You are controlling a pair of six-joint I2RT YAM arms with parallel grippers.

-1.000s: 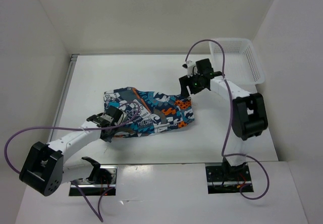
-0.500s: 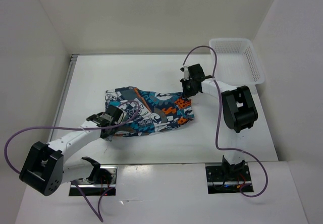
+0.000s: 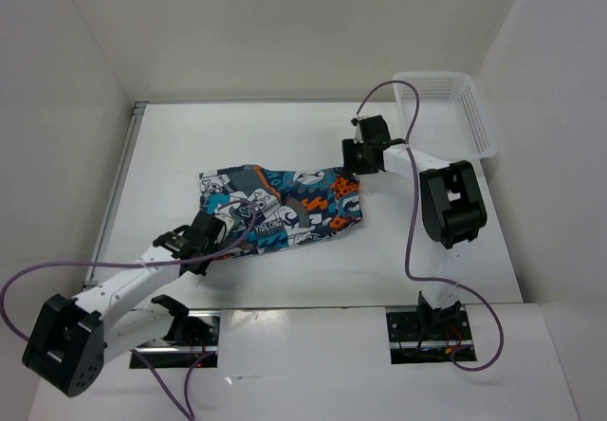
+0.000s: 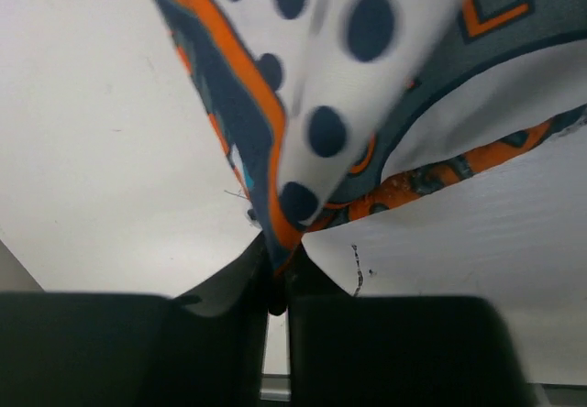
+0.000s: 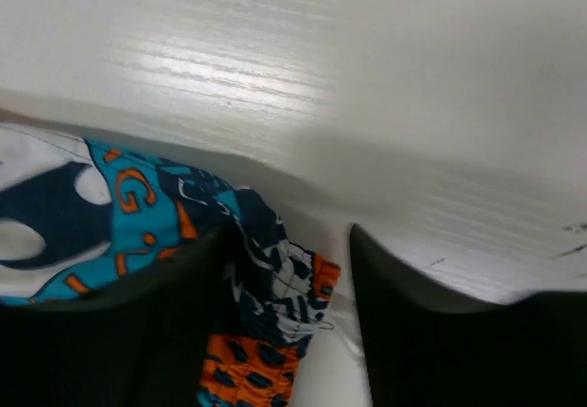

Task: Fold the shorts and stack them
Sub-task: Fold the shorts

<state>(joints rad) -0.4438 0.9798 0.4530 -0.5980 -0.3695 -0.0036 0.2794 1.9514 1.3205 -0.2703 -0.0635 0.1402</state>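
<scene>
The shorts (image 3: 280, 208), in a busy blue, teal, orange and white print, lie spread in the middle of the table. My left gripper (image 3: 216, 238) is at their near-left edge. In the left wrist view that gripper (image 4: 275, 274) is shut on an orange-trimmed hem of the shorts (image 4: 367, 77), which rise away from the jaws. My right gripper (image 3: 356, 160) sits at the far-right corner. Seen from the right wrist, it (image 5: 286, 242) stands open, with a bunched waistband corner of the shorts (image 5: 275, 279) between the fingers, against the left one and apart from the right one.
A white mesh basket (image 3: 455, 108) stands at the far right corner, just behind the right arm. White walls close in the table on the left, back and right. Purple cables loop off both arms.
The right gripper came down onto the shorts' far-right corner and its jaws now stand apart. The left gripper stayed at the near-left edge, still holding the hem.
</scene>
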